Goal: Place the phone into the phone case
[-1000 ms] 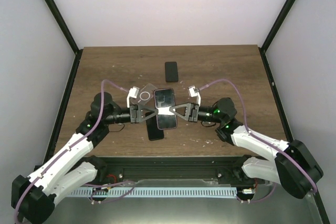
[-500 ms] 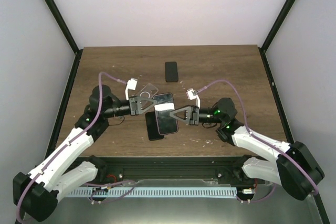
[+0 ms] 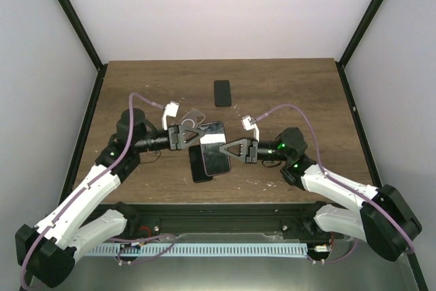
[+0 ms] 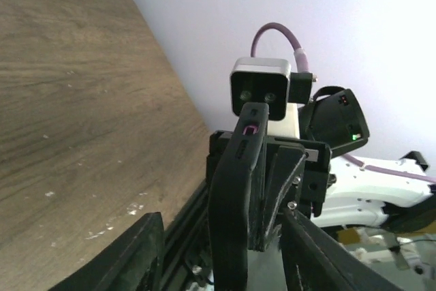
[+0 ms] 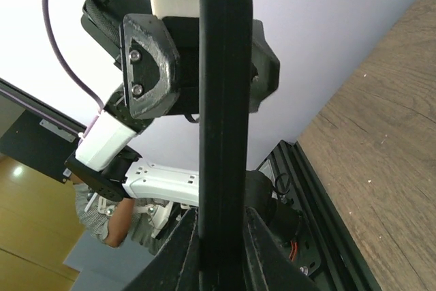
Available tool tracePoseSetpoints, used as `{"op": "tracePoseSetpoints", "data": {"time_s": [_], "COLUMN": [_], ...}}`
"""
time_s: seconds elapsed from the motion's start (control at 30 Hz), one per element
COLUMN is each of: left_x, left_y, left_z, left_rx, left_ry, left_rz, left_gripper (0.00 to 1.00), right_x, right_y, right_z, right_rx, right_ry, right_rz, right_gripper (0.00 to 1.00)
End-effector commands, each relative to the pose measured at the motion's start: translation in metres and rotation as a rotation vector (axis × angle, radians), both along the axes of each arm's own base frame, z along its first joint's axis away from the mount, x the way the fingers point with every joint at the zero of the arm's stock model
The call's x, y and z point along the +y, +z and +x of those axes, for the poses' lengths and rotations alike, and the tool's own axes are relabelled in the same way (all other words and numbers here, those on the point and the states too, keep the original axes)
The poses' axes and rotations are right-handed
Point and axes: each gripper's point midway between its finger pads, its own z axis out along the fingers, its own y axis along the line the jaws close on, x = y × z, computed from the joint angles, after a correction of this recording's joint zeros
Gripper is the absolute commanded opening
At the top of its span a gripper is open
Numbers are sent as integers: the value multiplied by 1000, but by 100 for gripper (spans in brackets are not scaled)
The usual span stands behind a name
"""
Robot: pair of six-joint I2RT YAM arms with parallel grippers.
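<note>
The phone [image 3: 215, 150], dark screen with a pink rim, is held flat above the table. My right gripper [image 3: 223, 148] is shut on its right side; in the right wrist view the phone [image 5: 221, 100] stands edge-on, clamped between the fingers [image 5: 185, 250]. My left gripper [image 3: 191, 138] is at the phone's left end. In the left wrist view the phone's edge [image 4: 231, 189] stands between wide-apart fingers [image 4: 133, 253] with a gap on either side. The clear case [image 3: 193, 116] with a ring lies just behind the left gripper, partly hidden. I cannot tell whether it is held.
A dark phone-shaped slab [image 3: 199, 168] lies on the table under the held phone. Another black slab [image 3: 222, 92] lies farther back at the centre. The table's near rail [image 3: 218, 212] runs well in front of both grippers.
Over the last second my left gripper moved back and the phone swung to a tilt, its far end to the left. The clear case stayed where it was. Little has changed in the last half second.
</note>
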Motion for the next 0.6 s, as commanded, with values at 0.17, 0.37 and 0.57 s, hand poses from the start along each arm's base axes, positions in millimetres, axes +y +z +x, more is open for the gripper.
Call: {"op": "tracePoseSetpoints", "data": {"time_s": [0.17, 0.37, 0.57], "left_x": [-13, -13, -17], "left_y": [-25, -25, -22], "left_z": [-8, 0, 11], "left_rx": [122, 110, 99], "left_ry": [-107, -74, -58], "left_rz": [-99, -123, -149], "left_gripper": [44, 4, 0], "right_x": [5, 9, 4], "right_y": [43, 23, -13], "right_z": [5, 8, -2], "right_rx": [-87, -26, 70], "right_ry": [1, 13, 36], "right_rz": [93, 49, -22], "right_gripper": [10, 24, 41]}}
